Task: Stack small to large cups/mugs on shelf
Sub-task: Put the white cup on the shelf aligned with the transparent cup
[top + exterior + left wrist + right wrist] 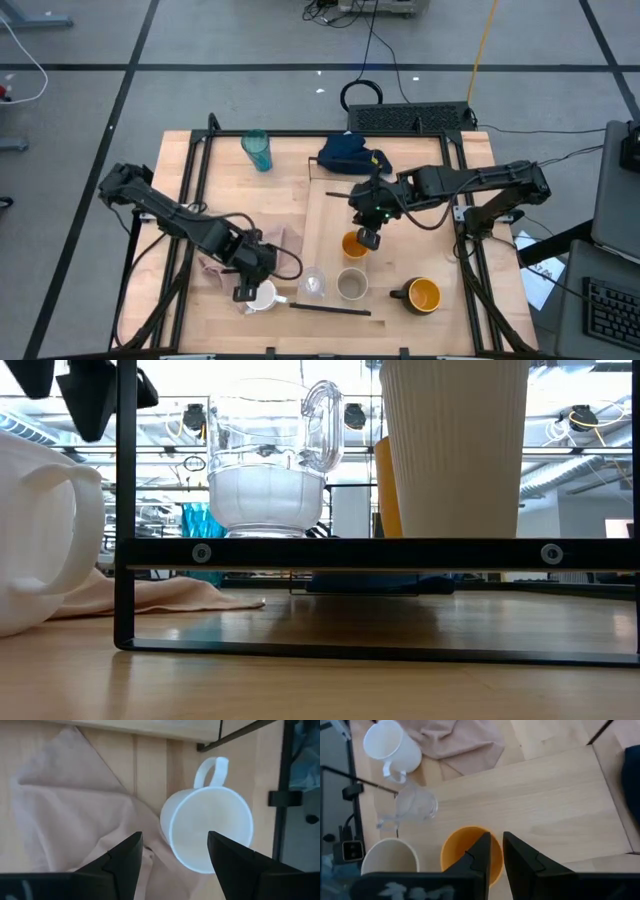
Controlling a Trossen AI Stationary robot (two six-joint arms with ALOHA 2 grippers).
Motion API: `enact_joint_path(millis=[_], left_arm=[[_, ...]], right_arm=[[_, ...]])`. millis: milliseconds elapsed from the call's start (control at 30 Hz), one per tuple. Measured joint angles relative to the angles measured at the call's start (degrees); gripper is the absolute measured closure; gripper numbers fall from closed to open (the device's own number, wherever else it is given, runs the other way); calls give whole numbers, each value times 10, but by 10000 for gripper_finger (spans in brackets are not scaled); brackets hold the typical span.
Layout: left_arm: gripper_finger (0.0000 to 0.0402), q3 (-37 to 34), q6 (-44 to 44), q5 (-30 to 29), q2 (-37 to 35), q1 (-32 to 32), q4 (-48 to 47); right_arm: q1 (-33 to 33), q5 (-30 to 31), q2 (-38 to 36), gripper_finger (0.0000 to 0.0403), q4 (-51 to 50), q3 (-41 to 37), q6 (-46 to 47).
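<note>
The right gripper [368,238] hovers nearly closed above the orange cup [354,245], which stands on the shelf [430,215] just behind the beige cup [351,285]. The left gripper [243,293] hovers with fingers spread over the white mug [262,297], beside the shelf's near corner.

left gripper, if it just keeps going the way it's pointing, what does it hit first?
Most likely the white mug. The left gripper is open and points down, with the mug's open mouth partly between its fingers and a pinkish cloth beside it. Depth is unclear, so one finger may meet the rim first.
</note>
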Motion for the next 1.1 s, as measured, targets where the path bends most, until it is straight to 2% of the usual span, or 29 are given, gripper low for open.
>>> enact_joint_path(millis=[367, 833, 967, 1100], left_arm=[[179, 0, -1, 6, 98, -9, -1], [180, 0, -20, 17, 109, -4, -1], [207, 0, -19, 19, 109, 2, -1], [262, 0, -9, 27, 109, 8, -1]], right_arm=[[43, 0, 0, 361, 21, 0, 7], [52, 0, 0, 361, 21, 0, 4], [52, 0, 0, 361, 21, 0, 3], [51, 0, 0, 361, 21, 0, 3]])
